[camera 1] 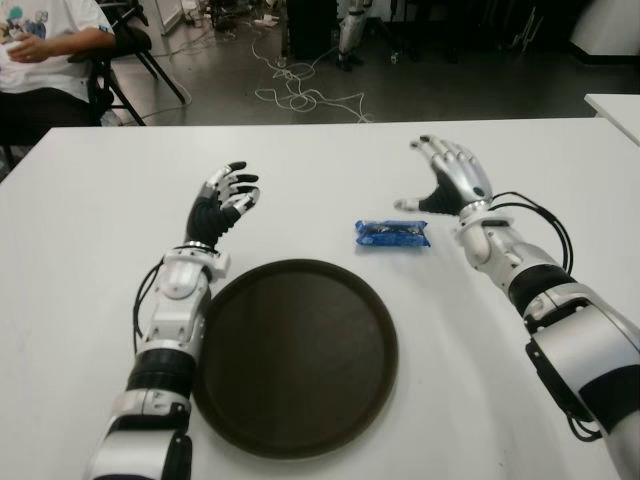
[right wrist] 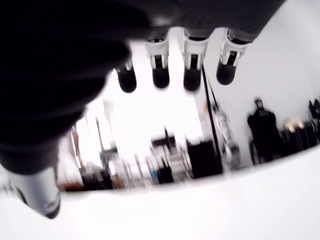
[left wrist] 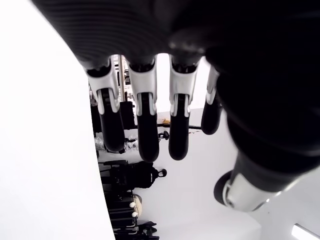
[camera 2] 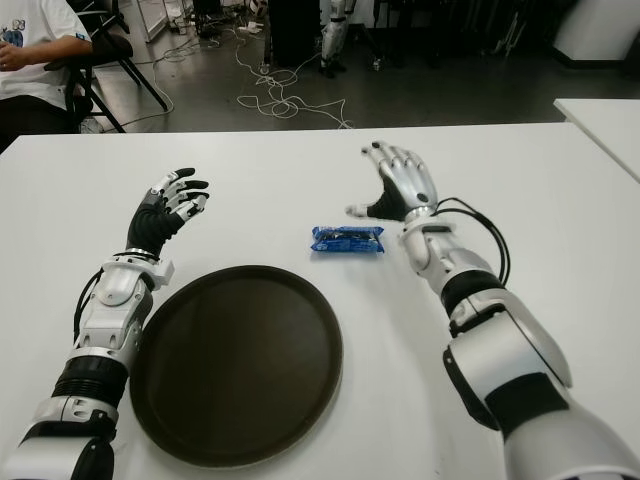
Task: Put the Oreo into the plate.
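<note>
A blue Oreo pack (camera 1: pixel 393 234) lies flat on the white table (camera 1: pixel 90 250), just beyond the far right rim of the round dark brown plate (camera 1: pixel 296 355). My right hand (camera 1: pixel 450 177) hovers just right of the pack and a little beyond it, fingers spread, thumb toward the pack, holding nothing. My left hand (camera 1: pixel 226 197) is raised beyond the plate's left rim, fingers spread and empty. Both wrist views show only extended fingers (left wrist: pixel 145 130) with nothing between them.
A seated person in a white shirt (camera 1: pixel 45 45) is past the table's far left corner. Cables (camera 1: pixel 300 90) lie on the floor beyond the far edge. Another white table's corner (camera 1: pixel 615 110) shows at the right.
</note>
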You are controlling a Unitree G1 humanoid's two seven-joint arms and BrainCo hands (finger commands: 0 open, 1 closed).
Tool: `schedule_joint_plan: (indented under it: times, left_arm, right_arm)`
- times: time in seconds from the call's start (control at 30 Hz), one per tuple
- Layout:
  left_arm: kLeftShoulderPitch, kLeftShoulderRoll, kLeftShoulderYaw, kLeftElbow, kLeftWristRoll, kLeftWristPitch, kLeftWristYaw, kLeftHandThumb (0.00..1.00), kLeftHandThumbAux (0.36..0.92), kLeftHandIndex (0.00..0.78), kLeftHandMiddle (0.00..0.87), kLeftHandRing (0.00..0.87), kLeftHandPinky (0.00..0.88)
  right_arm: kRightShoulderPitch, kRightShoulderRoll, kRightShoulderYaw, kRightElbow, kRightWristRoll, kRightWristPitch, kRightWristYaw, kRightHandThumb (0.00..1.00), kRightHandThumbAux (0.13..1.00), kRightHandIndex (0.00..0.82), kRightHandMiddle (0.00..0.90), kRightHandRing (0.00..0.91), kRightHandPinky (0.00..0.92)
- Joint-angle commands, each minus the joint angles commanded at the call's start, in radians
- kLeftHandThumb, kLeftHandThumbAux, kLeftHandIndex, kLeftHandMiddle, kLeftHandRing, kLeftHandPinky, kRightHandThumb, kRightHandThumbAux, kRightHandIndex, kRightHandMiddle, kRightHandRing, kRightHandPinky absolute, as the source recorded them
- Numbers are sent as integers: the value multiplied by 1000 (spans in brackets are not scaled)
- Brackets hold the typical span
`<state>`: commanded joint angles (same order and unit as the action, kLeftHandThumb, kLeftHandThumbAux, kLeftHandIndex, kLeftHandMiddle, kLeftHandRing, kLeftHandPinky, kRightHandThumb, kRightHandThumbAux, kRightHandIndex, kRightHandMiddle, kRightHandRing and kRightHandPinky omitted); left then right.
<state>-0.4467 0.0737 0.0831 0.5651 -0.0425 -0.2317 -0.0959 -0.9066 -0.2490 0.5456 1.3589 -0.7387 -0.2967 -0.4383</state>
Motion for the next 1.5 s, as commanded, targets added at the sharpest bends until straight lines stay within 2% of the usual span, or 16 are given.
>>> schedule_joint_plan:
  times: [0.13,0.3,0.63,0.77,0.87,0.9,1.0,1.17,1.33,1.5]
  left_arm:
    - [2,0,-6,-13,5,14,6,230,733,202,304,279,273]
    - [3,-2,-8,-16,2,14,5,221,730,201,302,280,278]
    - [3,0,-9,-9,1,-2,0,219,730,208,294,273,275]
    - [2,0,-10,-11,3,3,4,228,725,211,296,276,285]
    - [2,-1,-8,-12,-1,7,1,235,720,211,298,280,291]
    - [2,-2,-8,-12,-3,8,0,244,719,210,297,280,292]
    - [3,-4,-5,-13,-11,10,-4,256,716,204,294,279,293]
    - [4,-4,-8,-13,-7,10,0,250,715,198,292,276,280]
    - [4,-1,-12,-13,1,10,4,232,721,195,294,271,266]
    - [4,0,-13,-12,2,7,1,227,730,202,290,266,277]
  right_arm:
    - [2,2,56,13,-41,49,151,76,696,116,164,172,189]
    - [-12,-2,70,13,-47,79,222,89,738,158,182,198,220]
    - [-7,1,80,13,-49,103,246,106,804,202,204,225,248]
    - [1,3,88,13,-52,102,232,140,818,252,251,286,327]
    - [2,3,92,13,-52,101,227,156,825,267,274,311,349]
    - [2,3,93,13,-53,100,226,340,795,316,283,320,356]
    - [2,2,96,12,-53,98,223,561,758,376,302,341,373]
    - [3,2,98,13,-53,102,224,649,743,399,296,327,357]
    - [3,2,102,14,-54,109,223,664,740,401,277,304,344]
    - [4,3,107,14,-54,115,217,670,737,405,306,347,389]
